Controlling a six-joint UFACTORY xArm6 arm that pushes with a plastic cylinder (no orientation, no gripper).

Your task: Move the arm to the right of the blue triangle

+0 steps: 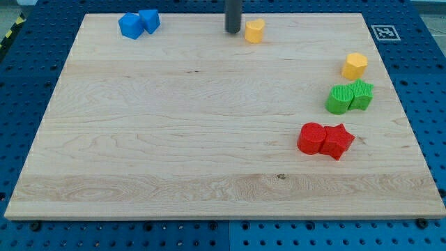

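Blue perforated panelling (pixel 425 63) surrounds the surface (pixel 209 139), a pale wooden board with visible grain; a printed marker tag (pixel 384 32) sits off its upper right corner.

No claw is fitted to this arm, so no opening or grasp can be reported. The arm ends in a dark rod, and my tip (pixel 233 32) rests at the upper centre of the frame, just beside the yellow heart-like block (pixel 254 31) on that block's left.

Two blue blocks stand touching in the upper left of the frame. Their shapes are hard to make out; the right one (pixel 149 20) is judged to be the blue triangle, the left one (pixel 130 26) a different blue block. My tip is already to the right of the pair, but well apart from it.

Risks from this position:
- Closing in too far would push the blue triangle into its neighbour and shift both.
- Drift toward the frame's right would nudge the yellow heart-like block.

Clear of the likely path, at the right of the frame, lie a yellow hexagonal block (pixel 354 65), a touching green pair (pixel 349 97) and a touching red pair (pixel 325 140).
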